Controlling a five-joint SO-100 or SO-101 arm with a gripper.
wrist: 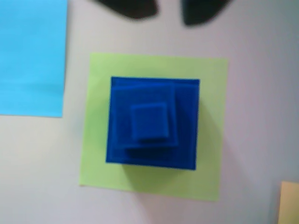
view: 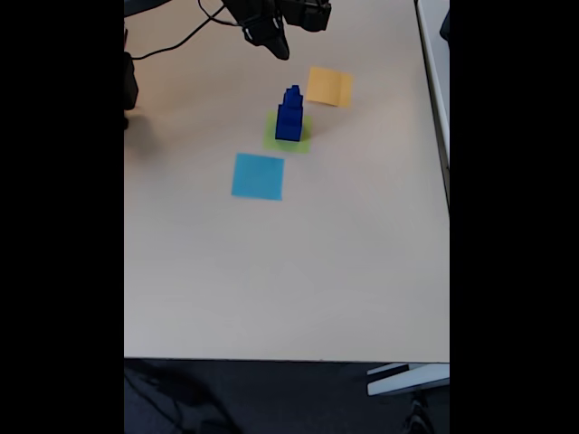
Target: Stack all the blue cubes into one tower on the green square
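Note:
Three blue cubes form one tower (wrist: pixel 152 122) on the green square (wrist: pixel 210 93), largest at the bottom, smallest (wrist: pixel 149 122) on top. From the wrist view I look straight down on it. The tower (view: pixel 289 113) stands upright on the green square (view: pixel 303 140) in the fixed view. My gripper (wrist: pixel 169 11) is shut, its two dark fingertips at the top edge of the wrist view, above and clear of the tower. Seen from the fixed camera, the gripper (view: pixel 276 41) hangs behind the tower, holding nothing.
A light-blue paper square (wrist: pixel 30 56) lies left of the green one in the wrist view, and an orange-yellow paper square (wrist: pixel 289 203) at the lower right. In the fixed view the light-blue square (view: pixel 258 175) is nearer the camera and the orange-yellow square (view: pixel 328 86) is to the tower's right. Cables (view: pixel 181 36) trail at the table's back left.

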